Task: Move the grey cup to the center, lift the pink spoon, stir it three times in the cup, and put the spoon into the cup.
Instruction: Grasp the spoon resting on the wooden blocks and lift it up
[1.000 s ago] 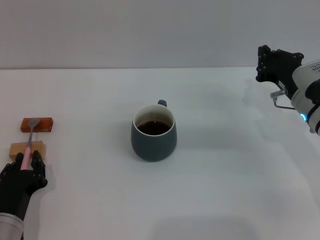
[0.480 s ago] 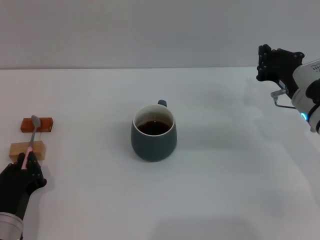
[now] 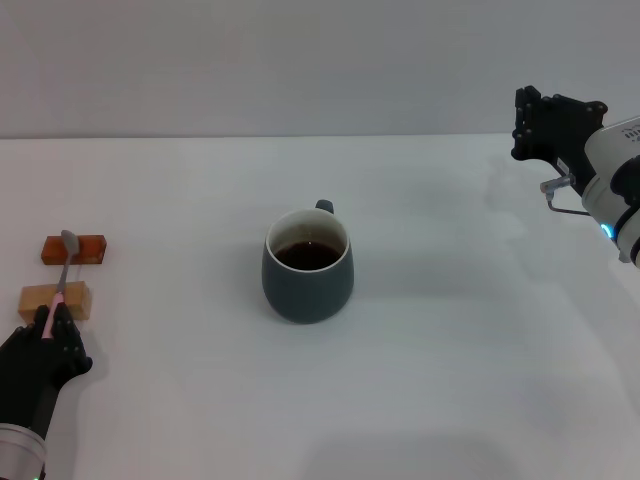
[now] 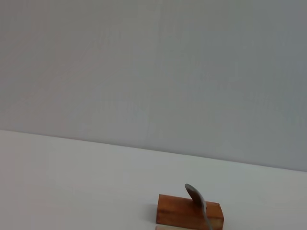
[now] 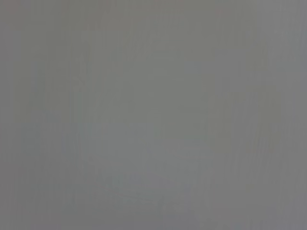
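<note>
Head view, orange-brown block (image 3: 74,249) behind spoon bowl (image 3: 70,241)

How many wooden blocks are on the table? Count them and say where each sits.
2. The orange-brown block lies at the table's far left, under the spoon's bowl; the tan block sits just nearer, by the left gripper.

— What did the left gripper (image 3: 48,335) look like?

— All black, with chunky, knuckled fingers (image 3: 70,340) in a matte finish. At its wrist there was a pale grey-white band, right at the near left corner.

— And the right one?

— The right gripper (image 3: 555,125) was a black, blocky assembly with squared-off lugs along its top. Behind it sat a glossy white rounded arm housing (image 3: 618,170) with dark grey sections. A thin silver-grey bracket or wire loop hung beneath the black part, and a small blue light glowed on the white shell.
</note>
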Motion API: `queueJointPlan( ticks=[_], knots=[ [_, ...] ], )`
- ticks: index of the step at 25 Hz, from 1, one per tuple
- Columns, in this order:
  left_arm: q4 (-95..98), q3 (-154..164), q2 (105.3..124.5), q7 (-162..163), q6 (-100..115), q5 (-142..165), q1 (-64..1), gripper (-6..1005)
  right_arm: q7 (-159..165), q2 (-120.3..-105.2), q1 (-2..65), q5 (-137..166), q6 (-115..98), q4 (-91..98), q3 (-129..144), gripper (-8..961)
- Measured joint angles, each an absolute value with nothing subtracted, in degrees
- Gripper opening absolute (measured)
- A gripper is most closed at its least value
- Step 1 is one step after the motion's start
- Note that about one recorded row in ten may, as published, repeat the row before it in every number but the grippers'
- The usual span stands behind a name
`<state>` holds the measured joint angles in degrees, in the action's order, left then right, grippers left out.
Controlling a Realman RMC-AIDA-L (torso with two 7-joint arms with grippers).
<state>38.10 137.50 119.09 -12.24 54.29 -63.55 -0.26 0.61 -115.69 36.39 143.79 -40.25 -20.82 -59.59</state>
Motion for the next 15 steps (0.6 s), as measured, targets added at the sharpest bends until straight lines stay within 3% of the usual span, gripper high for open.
queueJointPlan(
  ticks=[15],
  knots=[
    [38.4,137.5,119.09,-12.2,54.8,-63.6,0.0,149,0.6,-115.72,36.4,143.8,-40.1,-20.8,-59.6,33]
  ],
)
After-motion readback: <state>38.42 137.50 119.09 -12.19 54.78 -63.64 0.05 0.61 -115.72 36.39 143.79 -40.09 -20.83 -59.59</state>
